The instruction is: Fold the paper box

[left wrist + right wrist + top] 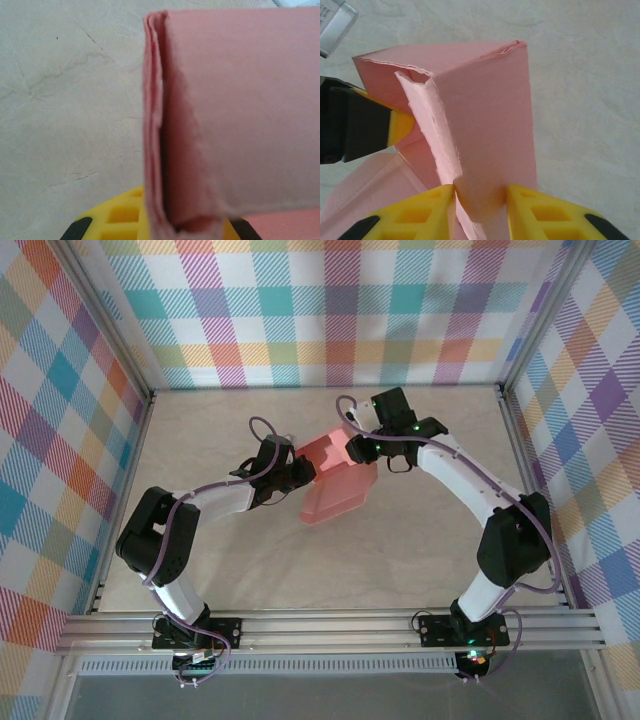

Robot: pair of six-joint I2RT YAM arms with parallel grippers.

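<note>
paper box (338, 485), left pincer (303, 472) clamped on one edge — right pincer (480, 194) pinching the opposite flap

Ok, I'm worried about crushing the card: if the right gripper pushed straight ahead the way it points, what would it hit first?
The paper box: a folded wall of it sits between the jaws of the right gripper, so any advance likely presses into card.

The left tool (175, 227) pinches the paper box (240, 110) by its doubled pink edge, above the table (65, 100).
</note>
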